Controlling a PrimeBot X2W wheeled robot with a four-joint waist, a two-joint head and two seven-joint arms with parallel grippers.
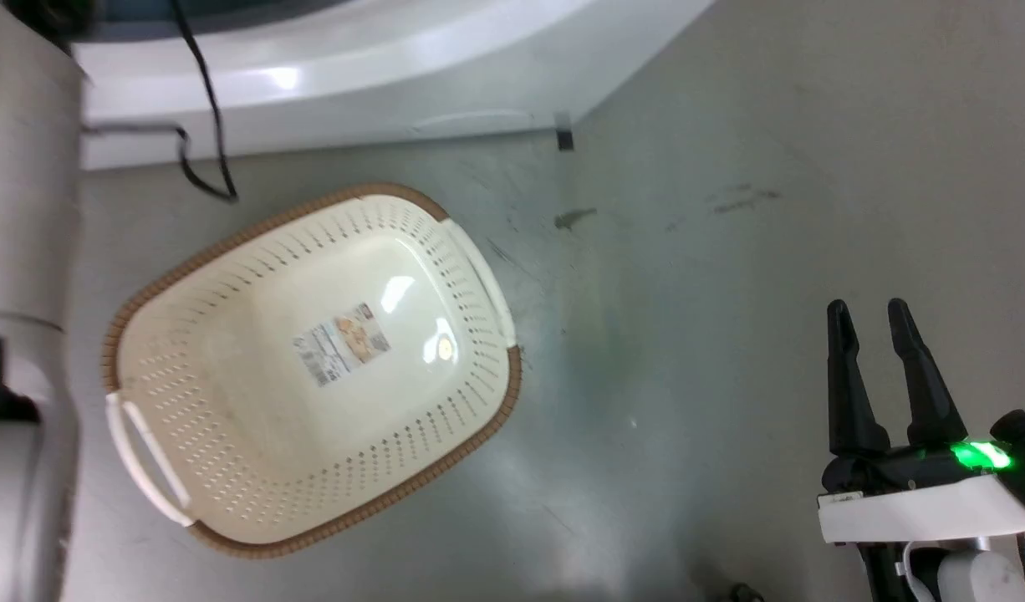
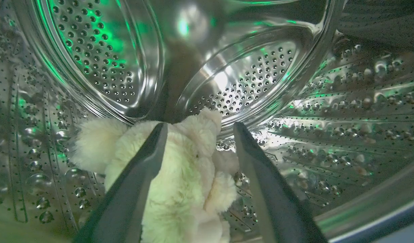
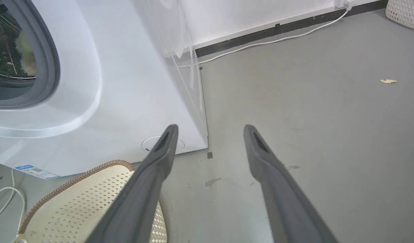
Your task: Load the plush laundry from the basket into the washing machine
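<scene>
- Plush laundry [image 2: 190, 168] lies inside the washing machine [image 3: 126, 84], on the shiny perforated steel drum [image 2: 102, 57], so loading looks basically done to us.
- Left gripper [image 2: 200, 125] is spread wide over the fluffy, long-piled toy (not squeezing it, we reckon); only pulling out remains.
- Right gripper [image 1: 867, 305] gapes wide too, holding nothing.
- Basket [image 1: 228, 443] sits bare on the floor [image 1: 730, 251]: cream holey plastic, brown woven-look rim.

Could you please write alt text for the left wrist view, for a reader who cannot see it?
A beige plush toy lies inside the washing machine's perforated steel drum, seen between the two dark fingers of the open left claw. The metal glints with green light.
</scene>
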